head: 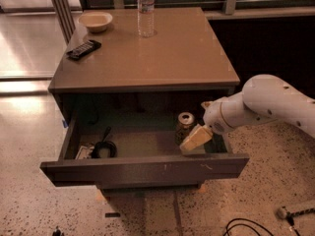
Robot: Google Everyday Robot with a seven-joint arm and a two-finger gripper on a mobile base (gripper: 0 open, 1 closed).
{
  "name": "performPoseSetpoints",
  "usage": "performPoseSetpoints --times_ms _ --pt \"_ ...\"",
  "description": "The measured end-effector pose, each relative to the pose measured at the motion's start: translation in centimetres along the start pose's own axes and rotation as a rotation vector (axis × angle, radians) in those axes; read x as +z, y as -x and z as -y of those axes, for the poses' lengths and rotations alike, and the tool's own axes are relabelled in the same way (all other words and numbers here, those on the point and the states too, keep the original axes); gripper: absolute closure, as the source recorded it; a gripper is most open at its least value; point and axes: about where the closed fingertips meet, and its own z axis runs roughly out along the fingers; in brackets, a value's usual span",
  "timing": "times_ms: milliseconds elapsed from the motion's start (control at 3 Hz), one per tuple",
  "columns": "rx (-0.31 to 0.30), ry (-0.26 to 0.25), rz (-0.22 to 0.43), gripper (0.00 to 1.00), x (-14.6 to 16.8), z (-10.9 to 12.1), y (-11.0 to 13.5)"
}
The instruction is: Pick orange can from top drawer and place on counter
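The hand sits low in the open drawer right against the can, wide open, so it should centre on the can, grip firmly, then lift toward the tabletop above it.

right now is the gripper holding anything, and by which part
Nothing: the gripper is down in the drawer, close beside the can, with no visible hold.
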Motion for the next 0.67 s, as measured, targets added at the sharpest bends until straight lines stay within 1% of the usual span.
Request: performPoseSetpoints --times_ms 333,667 --pt "0.020 -0.016 0.034 0.17 1.4 1.0 0.2" --pt "0.032 -0.040 0.074 0.13 2.8 1.8 0.1"
